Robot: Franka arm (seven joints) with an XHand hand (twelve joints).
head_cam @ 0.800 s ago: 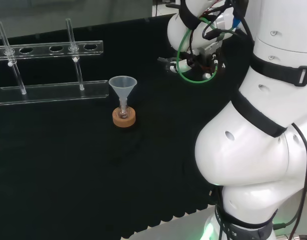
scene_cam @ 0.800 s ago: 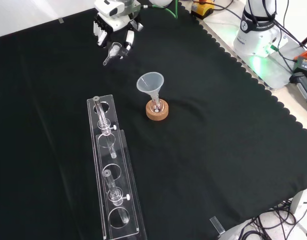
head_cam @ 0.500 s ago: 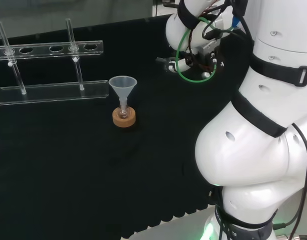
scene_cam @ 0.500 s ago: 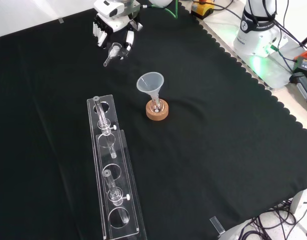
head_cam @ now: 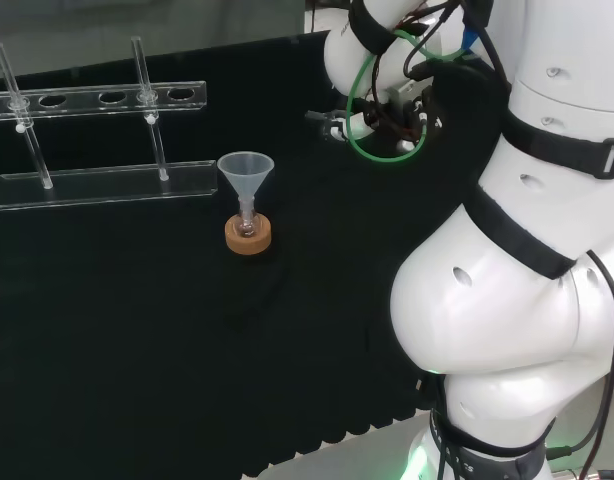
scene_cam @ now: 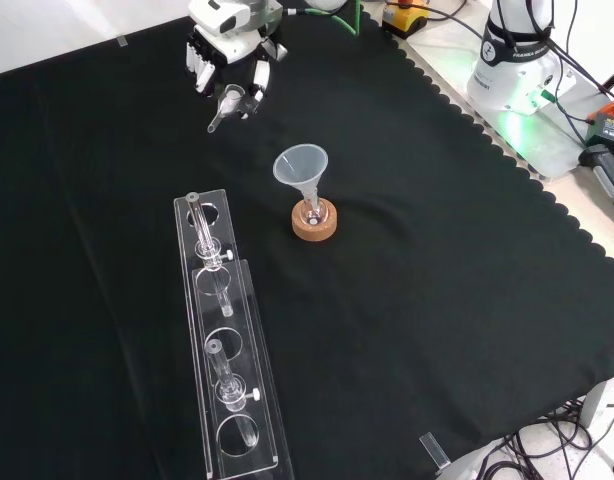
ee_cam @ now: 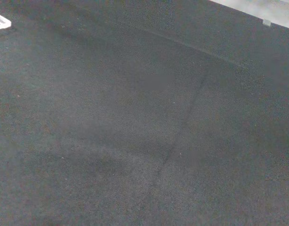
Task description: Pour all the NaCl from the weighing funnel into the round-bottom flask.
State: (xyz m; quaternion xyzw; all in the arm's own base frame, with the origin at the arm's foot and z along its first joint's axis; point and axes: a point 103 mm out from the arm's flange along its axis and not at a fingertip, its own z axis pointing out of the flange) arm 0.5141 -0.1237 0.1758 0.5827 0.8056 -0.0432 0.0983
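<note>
your desk (scene_cam: 437, 260), black cloth: cork stand (scene_cam: 314, 222) with flask and funnel, clear tube rack (scene_cam: 227, 360) to its left in front view.

Black cloth, pale glassware

Plain black bench cloth (scene_cam: 437, 260); tan cork ring stand (scene_cam: 314, 223); clear plastic funnel (scene_cam: 301, 166); black-and-white robot hand (scene_cam: 227, 50); green cable (head_cam: 359, 120).

The weighing funnel (scene_cam: 225, 106), small and clear, hangs tilted at the front view's upper left, spout pointing down-left. Near the centre, a wide clear funnel (scene_cam: 302, 170) stands upright in the round-bottom flask (scene_cam: 311, 213) on its cork ring (scene_cam: 315, 223)
</note>
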